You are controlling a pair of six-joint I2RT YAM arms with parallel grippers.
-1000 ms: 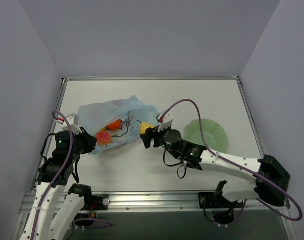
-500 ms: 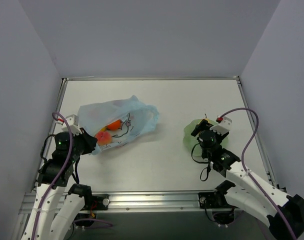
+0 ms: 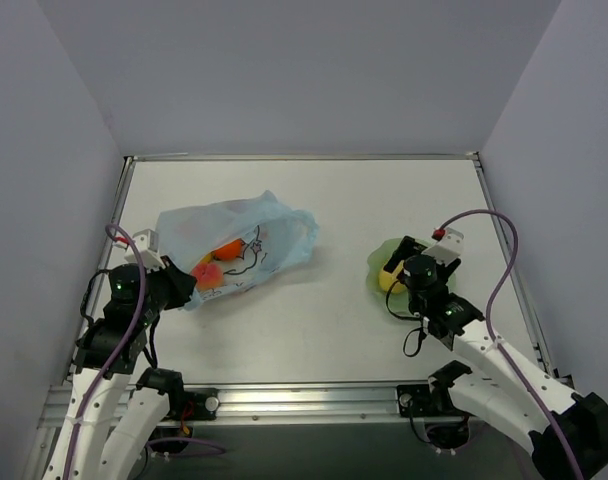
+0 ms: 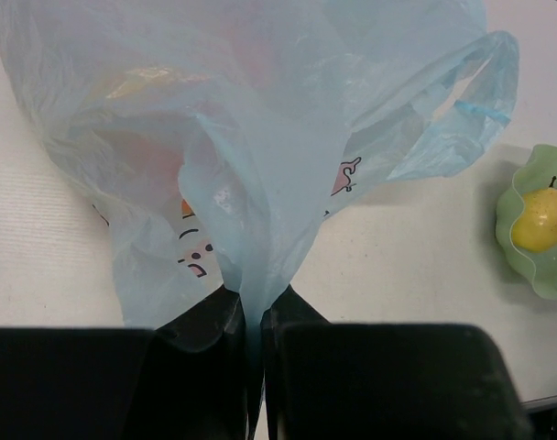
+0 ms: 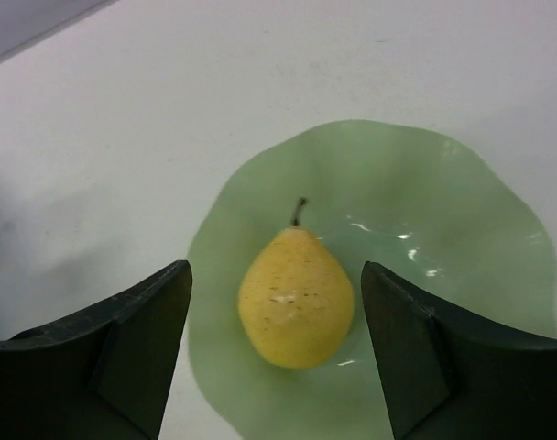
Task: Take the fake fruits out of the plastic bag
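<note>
Fake fruits [image 3: 214, 266]: one yellow pear [image 5: 295, 298] is lying in the green scalloped dish [image 5: 462, 211], while the others are sitting inside the plastic bag [image 3: 239, 225].
Your right gripper [image 5: 274, 275] is hovering over the dish at the table's [image 3: 334, 190] 3 o'clock. Its fingers are standing wide apart on either side of the pear without touching it, and the pear's stem is pointing to 12 o'clock in the wrist view. Your left gripper [image 4: 260, 321] is pinching a gathered fold of the light-blue bag at 9 o'clock, fingers clamped together on the film. An orange fruit [image 3: 229, 247] and a red one [image 3: 205, 273] are showing through the bag toward its 7 o'clock corner.
</note>
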